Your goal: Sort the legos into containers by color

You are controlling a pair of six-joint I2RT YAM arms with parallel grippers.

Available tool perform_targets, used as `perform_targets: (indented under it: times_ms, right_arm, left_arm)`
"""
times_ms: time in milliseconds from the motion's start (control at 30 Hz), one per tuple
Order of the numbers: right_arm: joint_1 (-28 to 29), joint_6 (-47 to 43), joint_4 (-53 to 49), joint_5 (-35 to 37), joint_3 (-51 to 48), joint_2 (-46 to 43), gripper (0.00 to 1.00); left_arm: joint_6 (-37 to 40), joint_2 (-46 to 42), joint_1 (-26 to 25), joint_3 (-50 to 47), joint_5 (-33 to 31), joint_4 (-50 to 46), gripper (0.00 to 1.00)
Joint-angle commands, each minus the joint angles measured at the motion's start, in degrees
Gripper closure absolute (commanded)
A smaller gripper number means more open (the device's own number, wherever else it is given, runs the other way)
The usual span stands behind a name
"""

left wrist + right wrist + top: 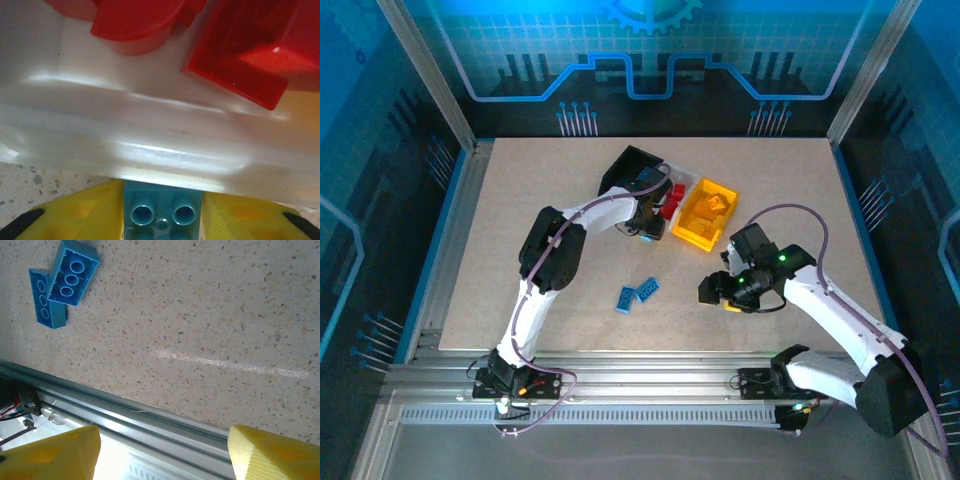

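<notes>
Gripping a teal brick (162, 212) between its yellow fingers (85, 212), the left gripper (648, 230) is hovering just beside the near wall of the white bin (150, 140). The brick is showing two round studs. Glossy red bricks (240, 60) are lying inside the white bin. Orange bricks (712, 205) are sitting in the yellow-orange bin (687, 228), which is adjoining the white one, with the black bin (625, 165) closing the row on the other side. Two blue bricks (60, 285), each showing a row of three round rings, are lying side by side, touching, on the table (200, 315). The right gripper (162, 445) is hanging over the table to the right of the two blue bricks, its jaws spread wide and holding nothing.
</notes>
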Motion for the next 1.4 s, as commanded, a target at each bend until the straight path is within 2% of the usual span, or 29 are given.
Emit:
perform_targets:
  times_ms: [0,133,300,567,667,900,967,1200,1367]
  right_arm:
    - [-0.7,-0.8,-0.8,-1.0,0.8,0.4,0.31]
    - [-0.6,-0.6,0.4,-1.4,0.4,0.7,0.31]
    - [-0.7,-0.4,2.6,-1.8,-0.7,1.1,0.31]
    - [-0.7,-1.4,5.2,-3.5,-1.2,4.0,0.31]
    - [-0.7,-2.2,5.0,-3.6,0.4,5.4,0.31]
    - [-0.5,-1.8,3.7,-3.2,3.2,5.9,0.31]
    - [-0.5,-2.0,2.6,-2.5,4.7,5.7,0.31]
    - [-0.5,-2.8,1.3,-2.0,5.8,5.4,0.31]
    - [-0.3,-2.2,3.3,-3.7,3.9,6.0,0.31]
  left_arm:
    - [1.0,-0.6,-0.2,-0.2,-0.7,-2.9,0.61]
    - [0.3,-6.3,0.8,-4.5,-0.8,-4.1,0.64]
    - [-2.9,-14.5,4.9,-8.1,0.8,-3.7,0.64]
    - [-15.1,-15.8,14.7,-1.6,10.5,-0.7,0.65]
    - [-17.6,-10.9,16.3,7.4,12.7,-1.7,0.64]
    - [-17.7,8.4,17.0,39.5,12.5,-11.8,0.63]
    - [-19.2,12.3,17.3,44.3,13.3,-12.8,0.61]
    - [-22.1,12.4,17.5,40.3,15.3,-8.8,0.48]
    - [-18.7,5.2,16.1,33.0,14.6,-9.3,0.37]
